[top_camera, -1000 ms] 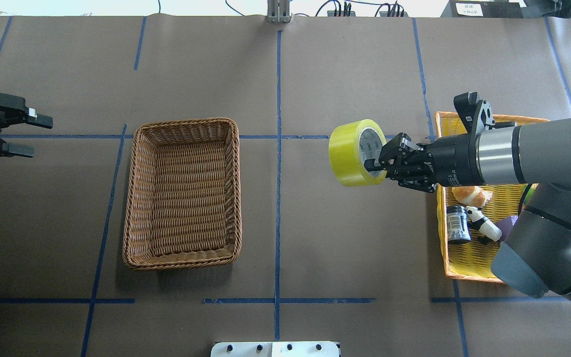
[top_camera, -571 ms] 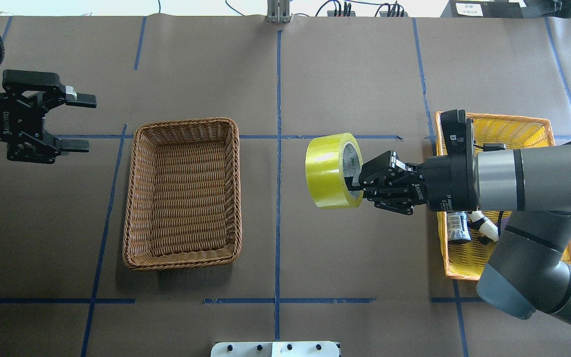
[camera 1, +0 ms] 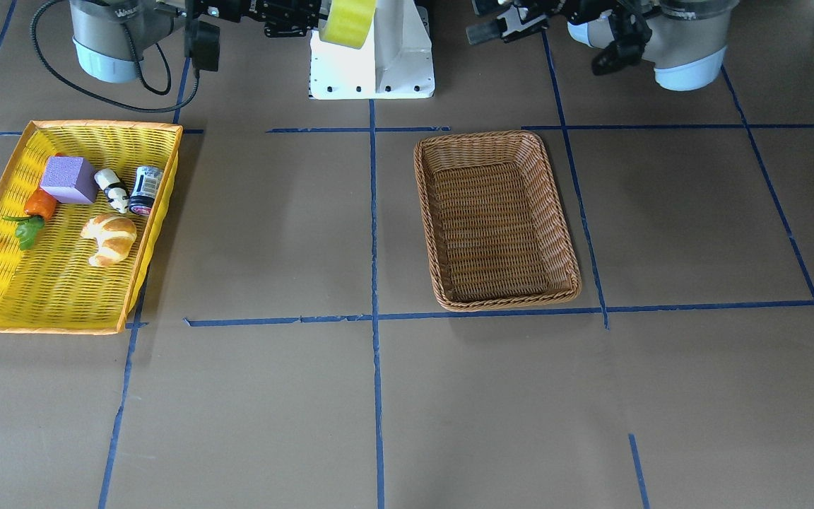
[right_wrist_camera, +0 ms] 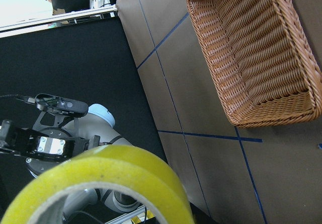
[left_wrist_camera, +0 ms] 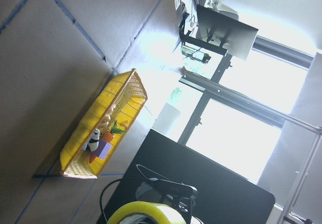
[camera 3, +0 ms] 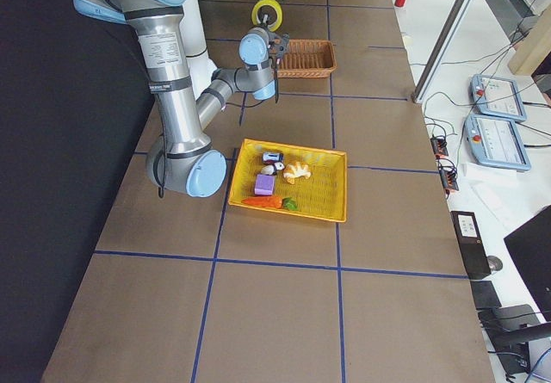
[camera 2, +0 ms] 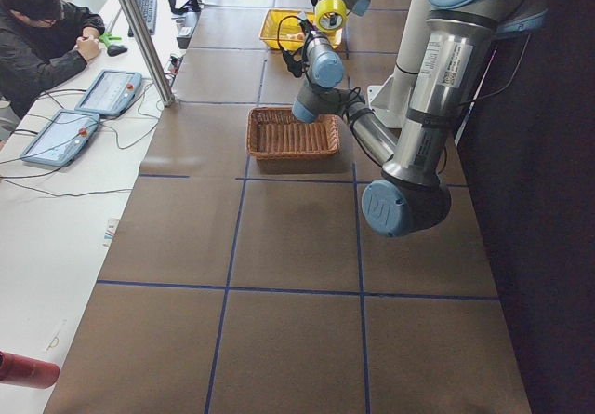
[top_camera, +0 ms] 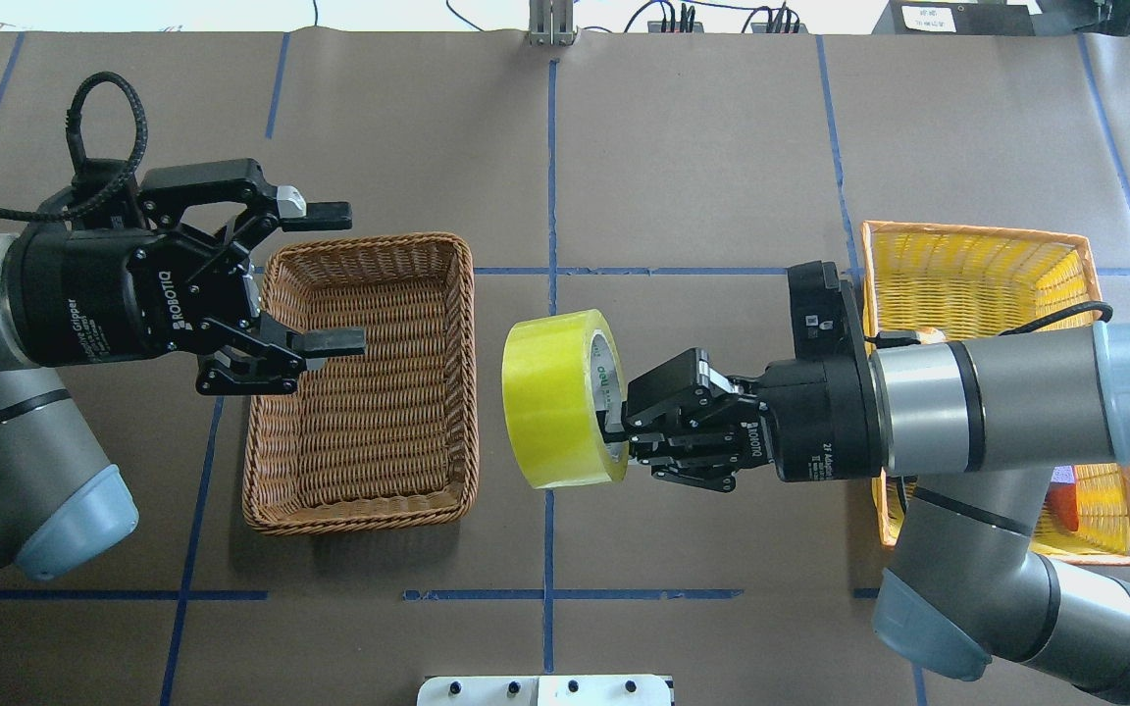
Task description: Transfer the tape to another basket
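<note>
tape is pinched in your right gripper, off the table; your left gripper faces it, spread wide and empty, basket lower between them.

Printed white on the left claw body, left of frame: "ROBOTIQ". Printed green on the tape core, mid-frame: seemingly "neo".

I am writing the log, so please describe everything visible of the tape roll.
The tape is a wide roll of glossy yellow-green film on a pale core with green print. It stands on edge in the air, clamped at its rim by the right gripper, short of the wicker basket, touching nothing else.
</note>
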`<action>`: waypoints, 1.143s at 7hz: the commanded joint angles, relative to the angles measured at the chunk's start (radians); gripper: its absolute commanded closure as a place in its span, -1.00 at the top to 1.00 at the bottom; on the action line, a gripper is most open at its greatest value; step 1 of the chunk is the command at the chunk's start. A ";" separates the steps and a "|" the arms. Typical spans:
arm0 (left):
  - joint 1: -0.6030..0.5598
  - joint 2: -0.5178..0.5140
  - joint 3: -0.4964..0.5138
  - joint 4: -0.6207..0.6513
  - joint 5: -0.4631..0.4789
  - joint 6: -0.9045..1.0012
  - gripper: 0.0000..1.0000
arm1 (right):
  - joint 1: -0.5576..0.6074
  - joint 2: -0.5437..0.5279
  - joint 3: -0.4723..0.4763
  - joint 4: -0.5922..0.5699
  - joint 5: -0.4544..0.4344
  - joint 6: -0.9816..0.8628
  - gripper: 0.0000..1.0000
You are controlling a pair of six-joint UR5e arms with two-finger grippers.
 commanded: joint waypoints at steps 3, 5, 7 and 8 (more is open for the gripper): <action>0.112 -0.084 -0.001 0.001 0.015 -0.001 1.00 | -0.035 0.047 -0.016 -0.001 -0.012 -0.002 -0.98; 0.133 -0.087 -0.001 0.004 0.016 0.001 1.00 | -0.081 0.055 -0.022 -0.002 -0.055 -0.002 -0.98; 0.143 -0.094 -0.001 0.005 0.024 0.001 1.00 | -0.092 0.059 -0.028 -0.005 -0.072 -0.002 -0.98; 0.149 -0.095 -0.001 0.008 0.028 0.002 1.00 | -0.107 0.091 -0.045 -0.007 -0.089 0.000 -0.98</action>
